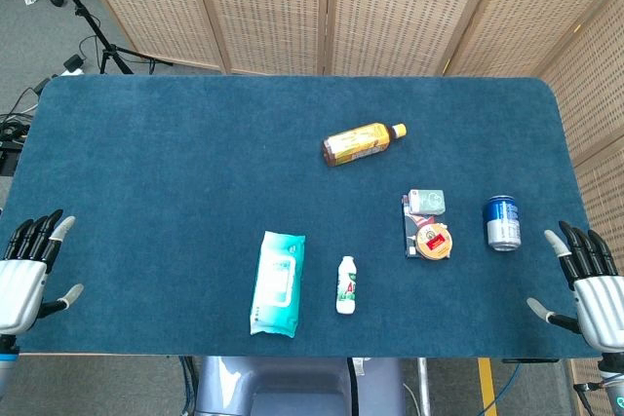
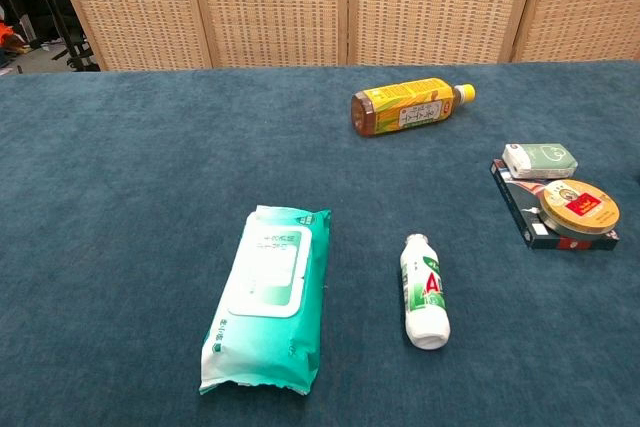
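My left hand hovers over the table's near left corner, fingers spread, holding nothing. My right hand sits at the near right edge, fingers apart and empty; the blue can stands closest to it. Neither hand shows in the chest view. A green wet-wipes pack lies near the front middle, with a small white bottle on its side just right of it. A yellow tea bottle lies farther back.
A blue-carpeted table carries a dark flat box with a round tin on it and a small pale packet behind. Wicker screens stand behind; a stand and cables lie at the far left.
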You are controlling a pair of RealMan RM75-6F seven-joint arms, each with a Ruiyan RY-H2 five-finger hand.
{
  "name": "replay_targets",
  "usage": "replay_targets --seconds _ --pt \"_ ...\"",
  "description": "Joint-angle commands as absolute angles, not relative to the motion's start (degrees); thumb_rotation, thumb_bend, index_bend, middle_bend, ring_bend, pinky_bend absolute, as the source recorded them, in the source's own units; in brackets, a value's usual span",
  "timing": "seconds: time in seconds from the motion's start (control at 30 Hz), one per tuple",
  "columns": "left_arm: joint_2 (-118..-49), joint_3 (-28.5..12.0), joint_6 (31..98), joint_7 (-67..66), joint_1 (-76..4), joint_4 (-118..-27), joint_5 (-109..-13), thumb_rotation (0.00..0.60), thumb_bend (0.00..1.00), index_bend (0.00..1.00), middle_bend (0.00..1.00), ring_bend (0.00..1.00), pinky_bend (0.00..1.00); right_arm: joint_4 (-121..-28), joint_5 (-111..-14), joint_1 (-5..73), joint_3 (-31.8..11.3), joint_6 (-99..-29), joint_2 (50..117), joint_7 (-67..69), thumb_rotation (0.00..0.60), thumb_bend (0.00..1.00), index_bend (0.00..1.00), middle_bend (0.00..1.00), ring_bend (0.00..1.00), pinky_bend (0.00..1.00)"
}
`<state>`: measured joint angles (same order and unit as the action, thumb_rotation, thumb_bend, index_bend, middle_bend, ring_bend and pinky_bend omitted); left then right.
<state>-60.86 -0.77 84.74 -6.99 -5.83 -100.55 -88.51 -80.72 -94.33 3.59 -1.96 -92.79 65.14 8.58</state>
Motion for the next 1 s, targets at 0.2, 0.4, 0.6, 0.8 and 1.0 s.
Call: replay_targets --seconds 0.2,0.4,0.6,0.8,1.0 --pt "-60.61 -0.98 84.21 -6.37 -6.04 -100.49 -87.92 0.600 0.20 0.00 0.00 0.00 0.00 -80.69 -94.27 3.64 -1.93 -92.57 65.24 8.30 0.600 0.00 0.00 0.00 0.00 0.00" --pt "-60.69 -0.92 84.20 -6.46 -6.07 -100.50 -88.11 0.600 0.20 0.00 0.00 0.00 0.00 -80.50 -93.94 3.48 -2.43 -93.38 65.63 9.01 0.600 0.00 0.00 0.00 0.00 0.00" --pt "-61.01 -1.06 83.87 -7.01 -6.26 -100.20 -87.78 0.600 0.20 0.00 0.00 0.00 0.00 -79.55 -93.54 3.15 -4.59 -97.17 67.43 11.21 0.600 0.31 0.00 0.48 0.47 0.49" --pt "-61.26 -1.23 83.75 -7.38 -6.32 -100.17 -87.33 0.600 0.20 0.00 0.00 0.00 0.00 -76.20 -94.65 3.27 -5.23 -99.30 69.75 8.91 0.600 1.00 0.00 0.77 0.84 0.99" --pt "-61.59 -1.85 83.65 -8.02 -6.45 -100.11 -86.13 0.600 0.20 0.00 0.00 0.00 0.00 -76.75 -94.14 6.03 -5.65 -94.43 69.32 5.65 0.600 1.00 0.00 0.77 0.88 1.00"
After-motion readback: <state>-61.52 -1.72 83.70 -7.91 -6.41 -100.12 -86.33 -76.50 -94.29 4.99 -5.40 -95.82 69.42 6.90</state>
